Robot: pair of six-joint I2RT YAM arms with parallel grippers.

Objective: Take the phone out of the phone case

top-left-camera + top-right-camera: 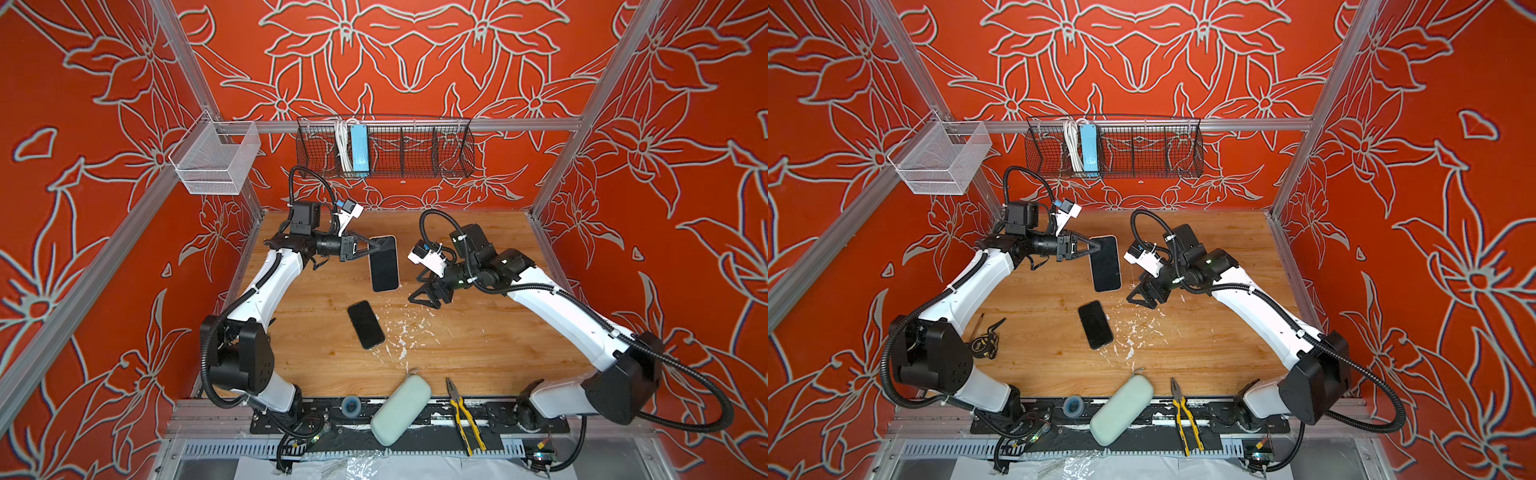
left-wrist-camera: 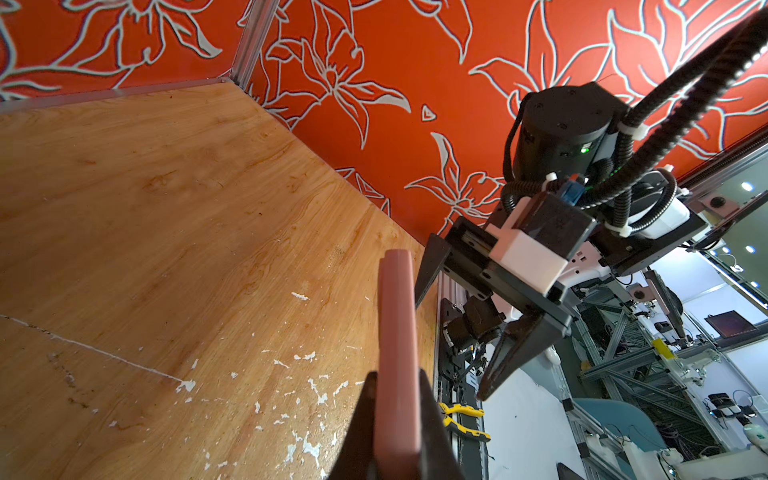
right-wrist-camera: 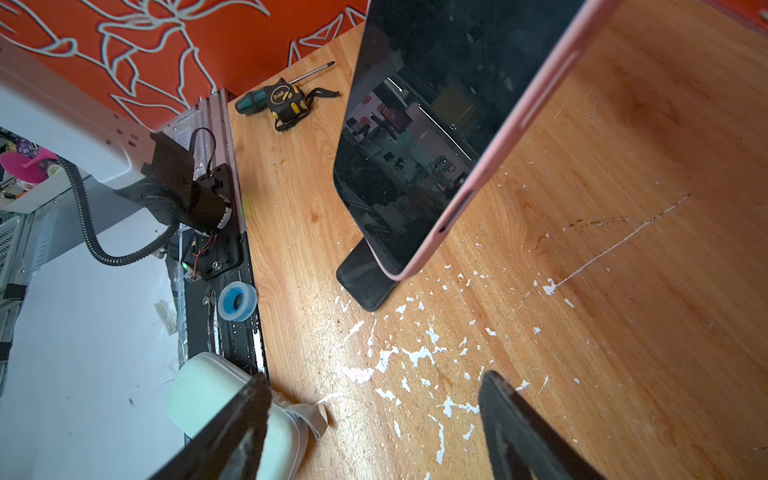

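Note:
A pink phone case (image 1: pixel 384 264) (image 1: pixel 1105 264) hangs tilted above the wooden table (image 1: pixel 478 332), with my left gripper (image 1: pixel 374 248) (image 2: pixel 395 374) shut on its left edge. Inside the pink rim (image 3: pixel 509 124) is a dark face that reflects the room; I cannot tell whether it is a screen or bare lining. A black phone (image 1: pixel 365 324) (image 1: pixel 1095 324) (image 3: pixel 365 282) lies flat on the table below the case, outside it. My right gripper (image 1: pixel 422 300) (image 3: pixel 376 376) stands open and holds nothing, just right of the case's near end.
A pale green pouch (image 1: pixel 401 409), yellow pliers (image 1: pixel 463 415) and a blue tape roll (image 1: pixel 350 405) sit at the front edge. A tape measure with a screwdriver (image 1: pixel 986 343) lies by the left arm's base. White flecks (image 1: pixel 403 332) mark the wood. Wire baskets (image 1: pixel 384 145) hang on the back wall.

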